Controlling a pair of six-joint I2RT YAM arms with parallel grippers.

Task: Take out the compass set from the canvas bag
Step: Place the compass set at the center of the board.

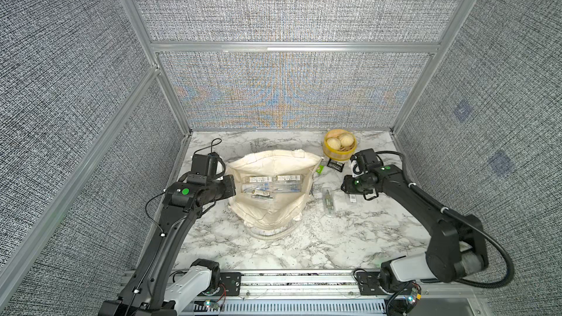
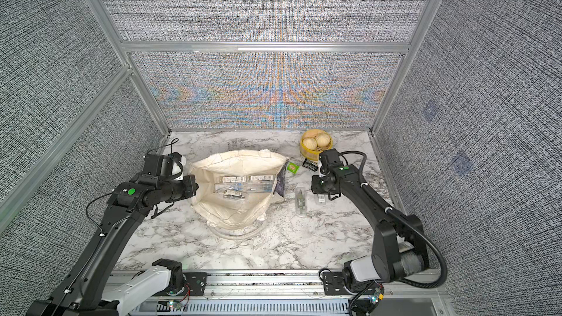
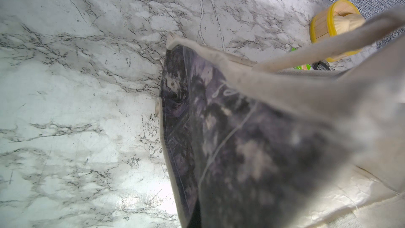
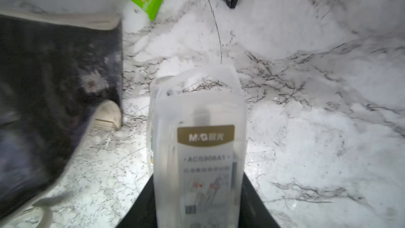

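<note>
We see the canvas bag [image 1: 270, 208] lying open near the middle of the marble surface [image 1: 334, 247], its cream lining facing up. Inside it lie several clear plastic compass set cases [image 1: 269, 188] with printed labels, bunched toward the far half of the bag. In the left wrist view the bag's dark printed outer panel [image 3: 230, 141] and a pale loop handle [image 3: 328, 49] fill the near field.

Outside the bag, our right gripper [image 4: 198, 205] is clamped on a compass set [image 4: 197, 141], a clear case with a gold label, held low over the surface to the bag's right. Another clear case [image 1: 328, 200] lies flat on the surface between the bag and that gripper.

Our left gripper [image 1: 231, 188] sits at the bag's left rim with its jaws fully together; fabric hides the tips, so we cannot tell for certain what it pinches.

Farther back on the right stands a round yellow steamer basket [image 1: 339, 151] holding pale buns [image 1: 340, 140]. Just in front of it lie a small black packet [image 1: 336, 165] and a green snack packet [image 2: 292, 167].

Both arms reach in from the near edge, elbows bent outward, wrists turned toward the bag.
</note>
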